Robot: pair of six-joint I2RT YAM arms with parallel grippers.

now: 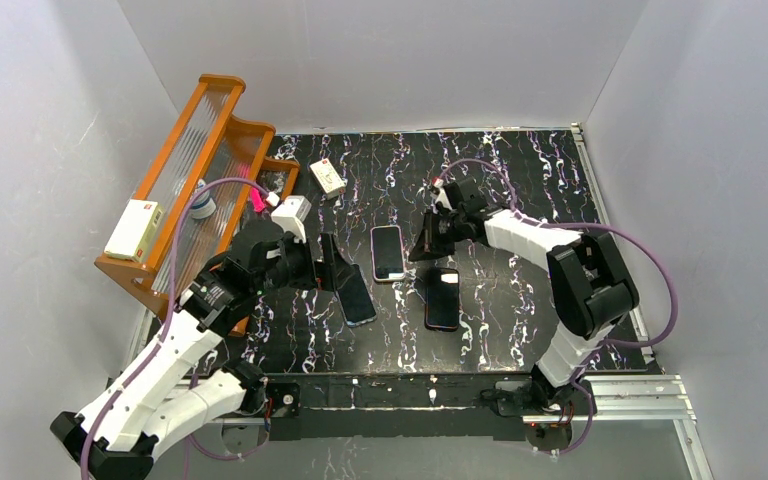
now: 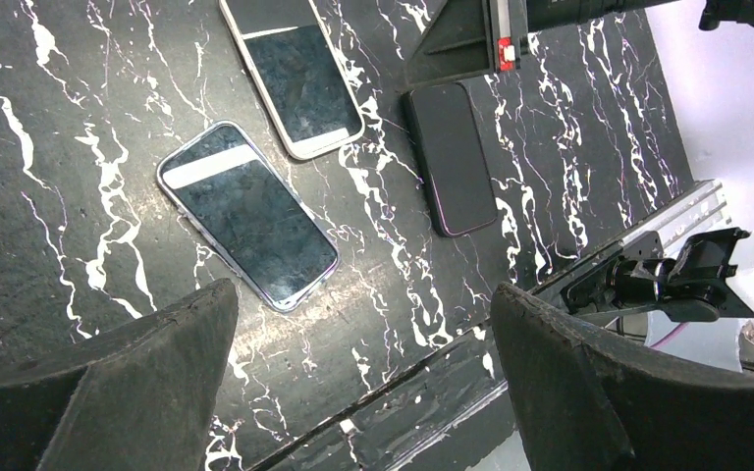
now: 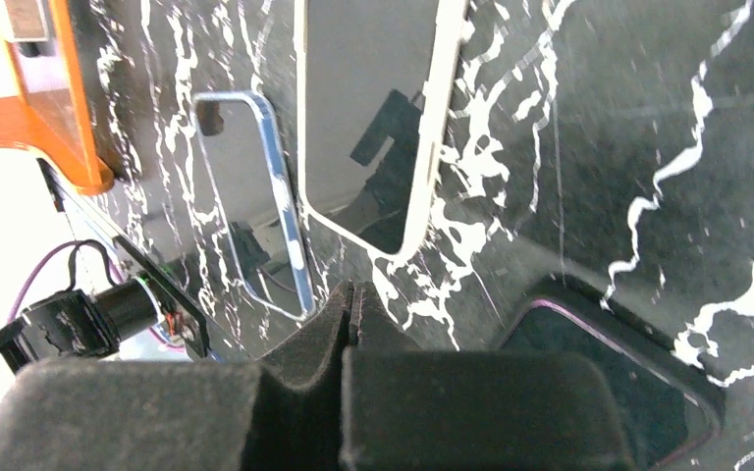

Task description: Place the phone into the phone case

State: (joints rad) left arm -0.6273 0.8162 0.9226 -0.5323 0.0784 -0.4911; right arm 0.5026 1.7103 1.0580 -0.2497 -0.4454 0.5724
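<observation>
Lying nearest the arm bases on the black marbled table (image 1: 520,330) are two flat things: a dark case with a purple rim (image 1: 442,298) toward the right and a clear-edged slab (image 1: 356,293) toward the left. Whether that slab is an empty case or a cased phone is hard to tell. The left jaws hang over it, wide apart and empty. A little farther out, between those two, the white-edged phone (image 1: 388,252) lies face up and untouched, its long axis running away from the bases, roughly parallel to the case. The right jaws are pressed together on nothing, low over the table just beside the phone's right edge and by the case's far end. The phone thus lies just left of the right jaws, and the right arm looks the nearer one to move it. Farthest back, on the left, stands an orange rack (image 1: 200,170).
</observation>
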